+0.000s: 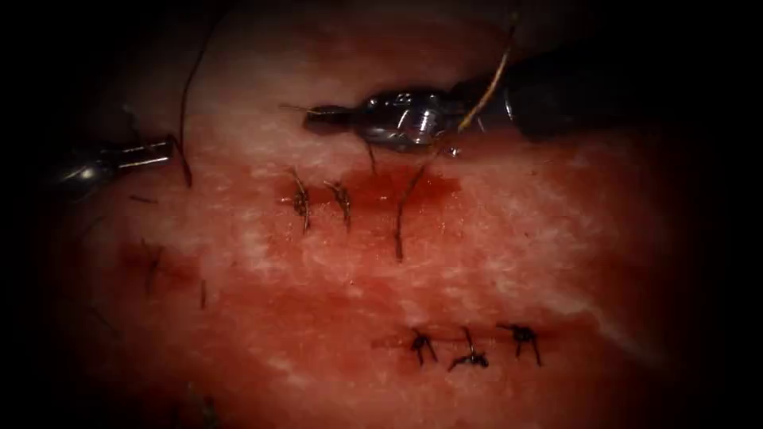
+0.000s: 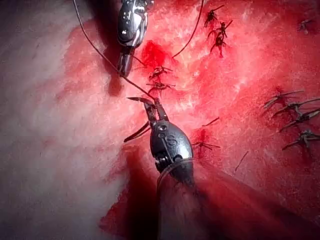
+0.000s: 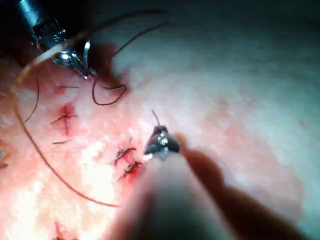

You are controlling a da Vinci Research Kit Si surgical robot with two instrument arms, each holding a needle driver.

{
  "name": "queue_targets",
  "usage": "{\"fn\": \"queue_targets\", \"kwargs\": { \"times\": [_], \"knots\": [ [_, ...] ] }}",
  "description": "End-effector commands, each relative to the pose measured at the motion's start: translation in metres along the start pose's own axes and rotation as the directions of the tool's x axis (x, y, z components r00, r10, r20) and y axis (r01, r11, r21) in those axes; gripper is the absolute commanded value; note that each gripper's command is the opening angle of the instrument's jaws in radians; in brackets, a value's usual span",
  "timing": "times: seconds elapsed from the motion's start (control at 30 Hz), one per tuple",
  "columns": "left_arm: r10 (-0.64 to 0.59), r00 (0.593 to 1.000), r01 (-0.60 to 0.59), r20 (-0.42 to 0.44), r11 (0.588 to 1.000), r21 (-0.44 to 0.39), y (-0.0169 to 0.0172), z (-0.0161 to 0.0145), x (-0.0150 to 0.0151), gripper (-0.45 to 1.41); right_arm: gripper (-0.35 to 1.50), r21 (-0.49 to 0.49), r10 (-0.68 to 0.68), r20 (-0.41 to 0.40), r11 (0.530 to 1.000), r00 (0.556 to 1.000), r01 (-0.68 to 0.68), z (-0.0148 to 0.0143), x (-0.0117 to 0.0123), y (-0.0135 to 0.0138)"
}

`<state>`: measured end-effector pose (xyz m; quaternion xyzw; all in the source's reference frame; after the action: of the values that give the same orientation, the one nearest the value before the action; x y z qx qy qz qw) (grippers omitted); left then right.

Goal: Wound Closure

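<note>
The needle was hard to make out. The left tool (image 1: 163, 151) pinched thread (image 1: 184, 119); the right tool's (image 1: 314, 117) grip I couldn't tell. Five knots (image 1: 300, 200) counted.

the tissue (image 1: 493, 238) carries everything: red fluid (image 1: 413, 187) pooled near its middle, two knotted stitches (image 1: 322, 200) just beside the pool, three more knots (image 1: 469, 345) toward its near edge, loose thread (image 1: 184, 119) toward its far left corner.

The left tool (image 1: 155, 153) is half lost in the dark edge, and the needle seems hidden.
</note>
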<state>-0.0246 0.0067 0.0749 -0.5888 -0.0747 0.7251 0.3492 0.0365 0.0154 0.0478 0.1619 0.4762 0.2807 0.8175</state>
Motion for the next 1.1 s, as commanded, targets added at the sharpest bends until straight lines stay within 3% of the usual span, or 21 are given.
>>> {"fn": "queue_targets", "kwargs": {
  "times": [0.03,0.23,0.63,0.67,0.73,0.8,1.0,1.1],
  "knots": [
    [-0.005,1.000,0.005,0.002,1.000,-0.001,0.0006,0.0004,-0.0010,-0.45,-0.35,0.013,-0.004,-0.044,1.000,0.999,0.005,-0.0011,0.0001,-0.0012],
    [-0.002,1.000,0.002,0.006,1.000,-0.006,0.0009,0.0008,-0.0012,-0.45,-0.35,0.031,-0.029,-0.201,0.999,0.979,0.036,-0.0060,0.0010,-0.0032],
    [-0.001,1.000,0.001,0.006,1.000,-0.017,0.0009,0.0007,-0.0012,-0.45,-0.35,0.030,-0.034,-0.216,0.999,0.976,0.041,-0.0063,0.0004,-0.0036],
    [-0.002,1.000,0.002,0.006,1.000,-0.019,0.0009,0.0006,-0.0011,-0.45,-0.05,0.026,-0.034,-0.216,0.999,0.976,0.040,-0.0062,0.0004,-0.0035],
    [-0.003,1.000,0.003,0.006,1.000,-0.020,0.0008,0.0004,-0.0010,-0.45,0.74,-0.019,-0.032,-0.211,0.999,0.977,0.029,-0.0062,0.0004,-0.0032],
    [-0.011,1.000,0.011,0.008,1.000,-0.022,0.0006,0.0000,-0.0007,-0.32,1.31,-0.115,-0.024,-0.202,0.993,0.979,0.001,-0.0065,0.0006,-0.0026],
    [-0.017,1.000,0.018,0.009,1.000,-0.019,0.0006,-0.0003,-0.0006,-0.33,1.41,-0.169,-0.041,-0.187,0.986,0.981,0.009,-0.0091,0.0005,-0.0014],
    [-0.078,0.997,0.078,0.013,0.997,-0.019,0.0006,-0.0003,-0.0005,0.07,1.46,-0.196,-0.044,-0.179,0.981,0.983,0.008,-0.0108,0.0002,-0.0009]
  ]
}}
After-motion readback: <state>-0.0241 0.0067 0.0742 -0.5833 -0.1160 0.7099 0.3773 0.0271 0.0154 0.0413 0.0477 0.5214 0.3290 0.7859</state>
